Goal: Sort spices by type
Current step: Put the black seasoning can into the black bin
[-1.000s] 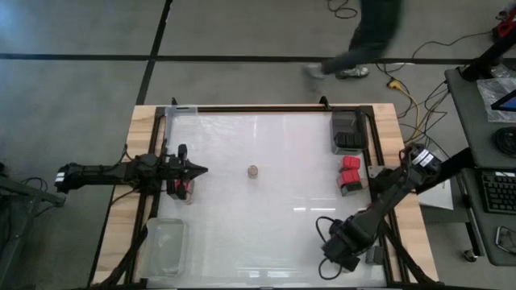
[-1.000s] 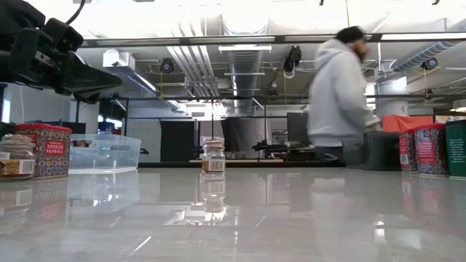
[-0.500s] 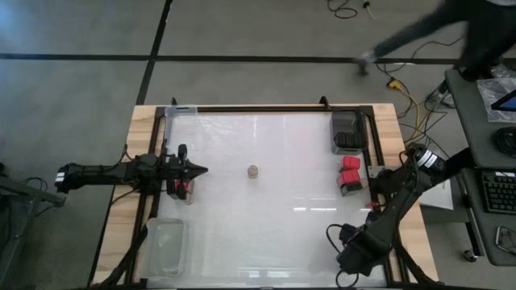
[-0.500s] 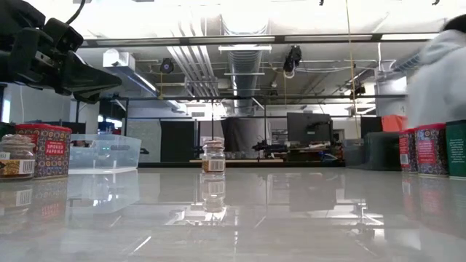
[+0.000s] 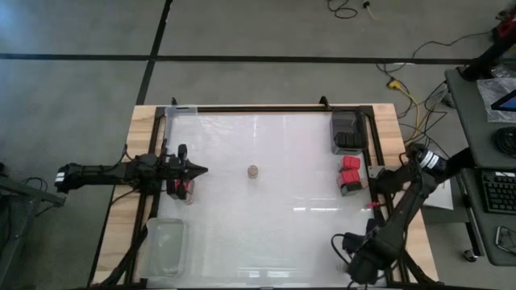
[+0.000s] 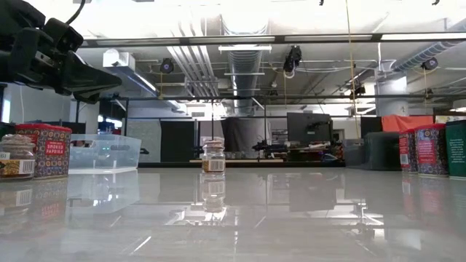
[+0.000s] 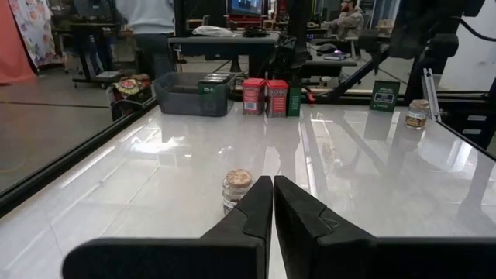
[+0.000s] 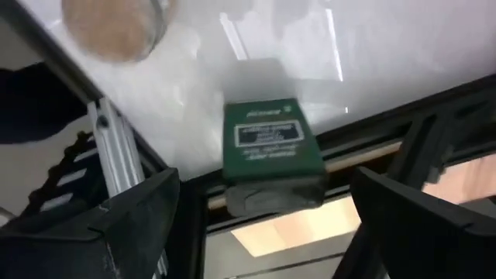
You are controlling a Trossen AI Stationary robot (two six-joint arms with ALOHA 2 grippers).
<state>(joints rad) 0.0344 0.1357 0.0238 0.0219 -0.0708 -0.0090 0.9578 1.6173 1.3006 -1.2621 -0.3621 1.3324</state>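
A round tan-topped jar [image 5: 253, 171] stands alone mid-table, and it shows just beyond my left gripper's fingertips [image 7: 236, 186]. Two red square-topped tins [image 5: 349, 174] stand near the right edge. My left gripper [image 5: 199, 170] is shut, level and empty at the left edge, above a red tin [image 6: 44, 149] and a jar [image 6: 16, 156]. My right gripper [image 8: 263, 198] hangs open at the near right corner, pointing down. Its fingers stand on either side of a dark green-topped box [image 8: 268, 147] without touching it. Another tan-topped jar [image 8: 115, 23] stands beside that box.
A black tray [image 5: 347, 131] holding dark boxes stands at the far right corner. A clear plastic tray [image 5: 165, 246] sits at the near left corner. A black frame rail [image 8: 116, 155] runs along the table edge close to the green box.
My right gripper has swung toward the table's near right corner, still open, and rolled somewhat. A person who walked behind the table has left the view.
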